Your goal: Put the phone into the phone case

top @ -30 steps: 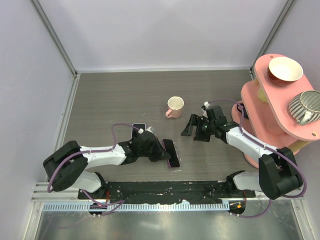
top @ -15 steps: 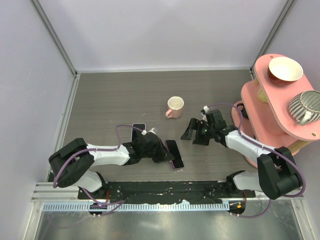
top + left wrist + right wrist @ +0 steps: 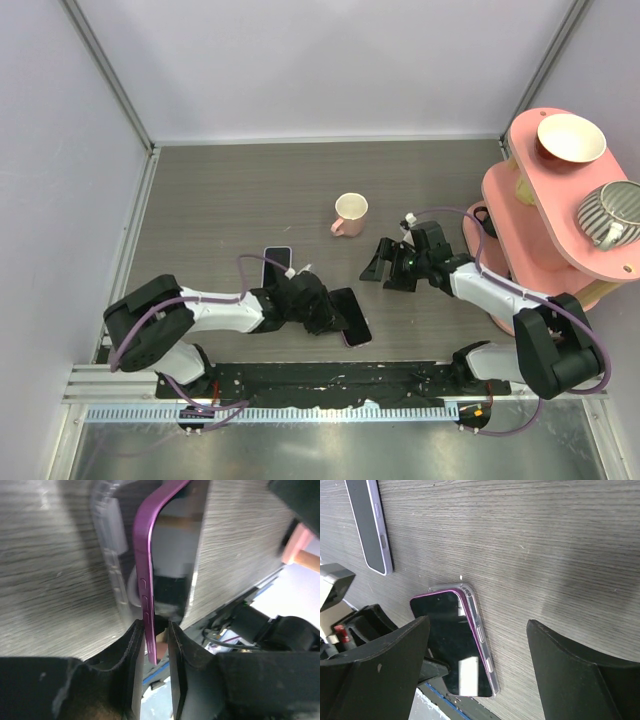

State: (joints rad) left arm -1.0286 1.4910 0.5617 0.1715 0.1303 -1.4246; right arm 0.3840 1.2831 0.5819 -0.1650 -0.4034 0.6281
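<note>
Wood-grain tabletop: two phones, one case and one mug are counted. One purple phone rests with its long edge at the left gripper's fingertips and is tilted over the clear phone case beneath. One lavender phone lies left of that gripper. The right gripper is spread wide and empty, with the pink mug just beyond it.

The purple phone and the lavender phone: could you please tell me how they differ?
The purple phone rests on the clear case; the lavender phone lies loose, uncased. Its frame is paler than the purple one's. Both show dark faces upward.
</note>
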